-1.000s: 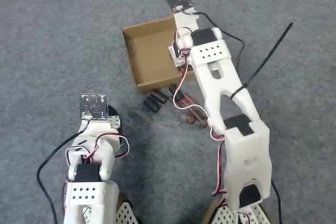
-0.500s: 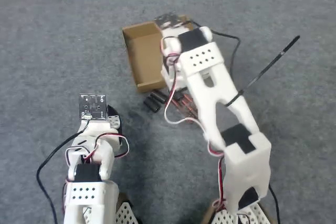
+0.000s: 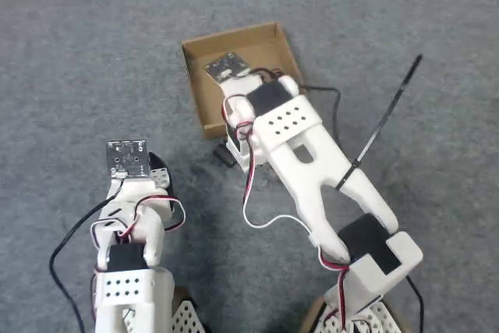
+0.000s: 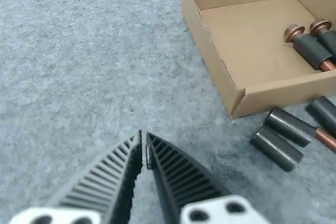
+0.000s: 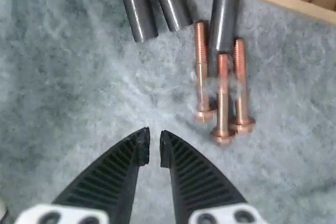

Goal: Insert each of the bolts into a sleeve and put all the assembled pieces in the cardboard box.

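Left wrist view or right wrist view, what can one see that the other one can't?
The left wrist view looks into the brown cardboard box, where two assembled pieces, copper bolts inside dark sleeves, already lie. The right wrist view lays out three loose copper bolts full length on the grey carpet. Both take in the box's front wall and the empty dark cylindrical sleeves lying just outside it.
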Robot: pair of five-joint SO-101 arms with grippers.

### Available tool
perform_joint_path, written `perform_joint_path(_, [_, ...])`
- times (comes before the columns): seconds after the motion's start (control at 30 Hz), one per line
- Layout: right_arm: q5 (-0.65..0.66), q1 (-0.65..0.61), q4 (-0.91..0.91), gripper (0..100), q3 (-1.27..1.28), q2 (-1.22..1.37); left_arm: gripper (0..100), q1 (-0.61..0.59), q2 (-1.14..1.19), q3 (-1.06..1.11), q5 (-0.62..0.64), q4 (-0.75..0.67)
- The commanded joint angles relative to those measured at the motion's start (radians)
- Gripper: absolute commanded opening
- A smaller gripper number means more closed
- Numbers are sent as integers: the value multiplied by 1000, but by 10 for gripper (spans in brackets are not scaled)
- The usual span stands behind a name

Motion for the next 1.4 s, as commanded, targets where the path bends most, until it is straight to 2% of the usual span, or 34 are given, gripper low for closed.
perform_joint_path(0.0, [117,5,-137,11,64,-73,11,-2,12,-15,-5,-25])
perform_joint_path(0.27, [164,12,-354,152,173,-61,11,-2,12,-15,-5,-25])
perform_joint_path(0.43, [245,13,-444,114,172,28,11,-2,12,-15,-5,-26])
perform_joint_path(0.63, [281,35,-582,112,170,108,11,-2,12,-15,-5,-28])
perform_joint_path(1.27, [321,21,-598,112,172,189,11,-2,12,-15,-5,-29])
perform_joint_path(1.37, [321,22,-644,112,176,193,11,-2,12,-15,-5,-29])
